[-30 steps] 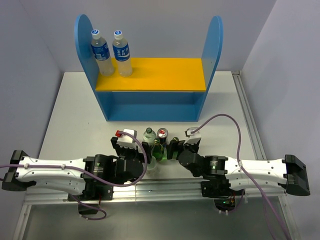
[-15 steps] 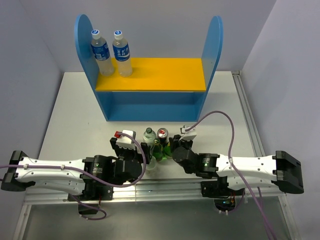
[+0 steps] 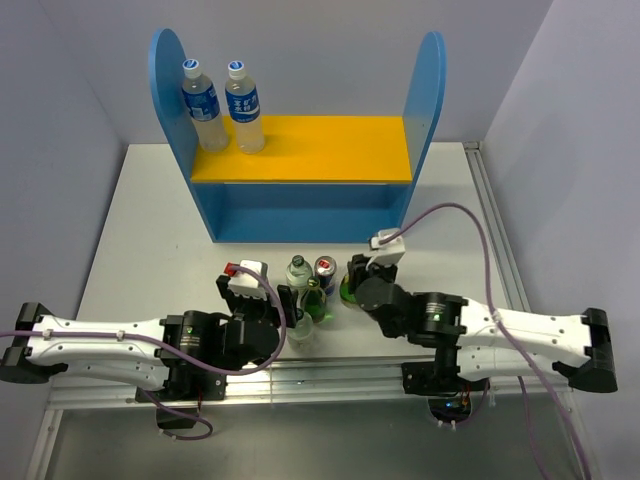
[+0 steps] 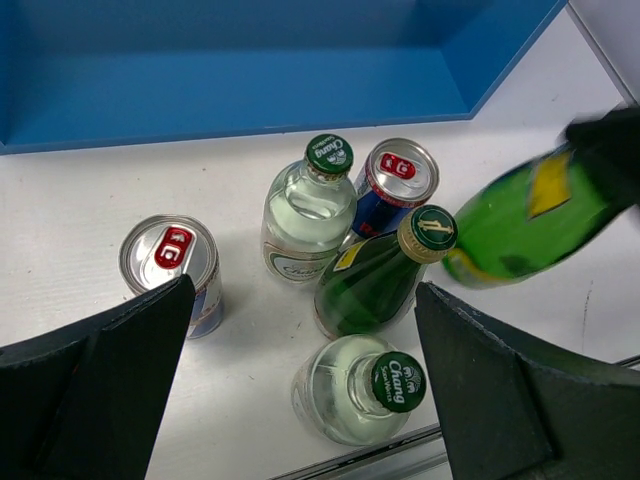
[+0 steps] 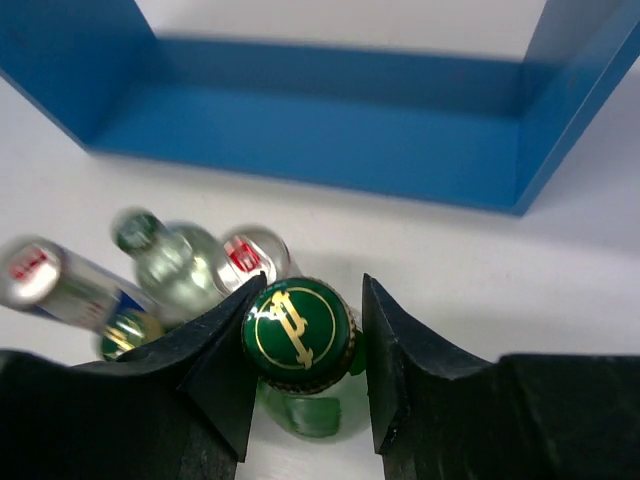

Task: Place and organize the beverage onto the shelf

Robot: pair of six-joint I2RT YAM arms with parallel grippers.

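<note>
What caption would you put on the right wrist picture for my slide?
Right gripper pinching a green bottle at its top, with the blue shelf behind.

Top view high, looking down over table [image 3: 150, 230]. Wrist views close, low, facing shelf [image 4: 250, 90]; all share bottle cluster [image 4: 370, 285].

Lab test cell: bare white table [image 3: 150, 230], plain grey walls [image 3: 60, 80].

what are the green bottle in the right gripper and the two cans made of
Green bottle: probably glass, glossy translucent green; its crimped cap looks like painted metal. Lone can and other can: thin metal, likely aluminium, with bright silver tops and red pull tabs.
</note>
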